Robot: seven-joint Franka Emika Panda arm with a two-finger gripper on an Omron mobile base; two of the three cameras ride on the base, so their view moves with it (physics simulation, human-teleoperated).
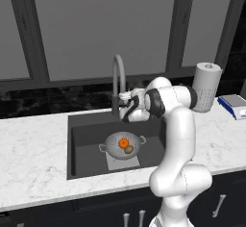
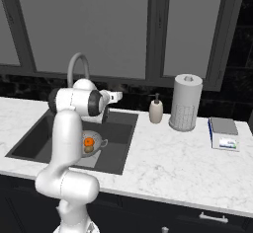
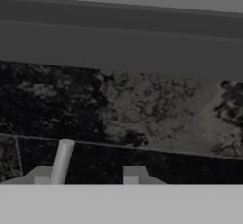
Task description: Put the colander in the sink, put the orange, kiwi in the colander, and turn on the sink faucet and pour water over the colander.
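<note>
A: Surface? White grey-veined marble counter (image 2: 163, 163), dark rectangular sink basin (image 1: 89, 156) set into it.

B: Items on it? White soap dispenser bottle (image 2: 156, 110), tall upright paper towel roll (image 2: 186, 102), flat blue-edged kitchen scale (image 2: 223, 133), all right of the basin

We see flat, even rendered light in both base views, with no single source we can place; the white marble counter (image 1: 33, 149) and the white arm (image 1: 178, 139) read bright, while the backsplash and cabinet panels stay dim; the sink (image 1: 86, 146) is a dark well, its lighter square floor showing softly under the colander (image 1: 122, 145); shadows are faint (barely a smudge beneath the arm); no glare anywhere; edges look coarse and slightly pixelated; straight lines stay straight at the borders; the hand view is darker and soft, the mottled black wall blurred, with the pale gripper body along the bottom edge the brightest thing.
</note>
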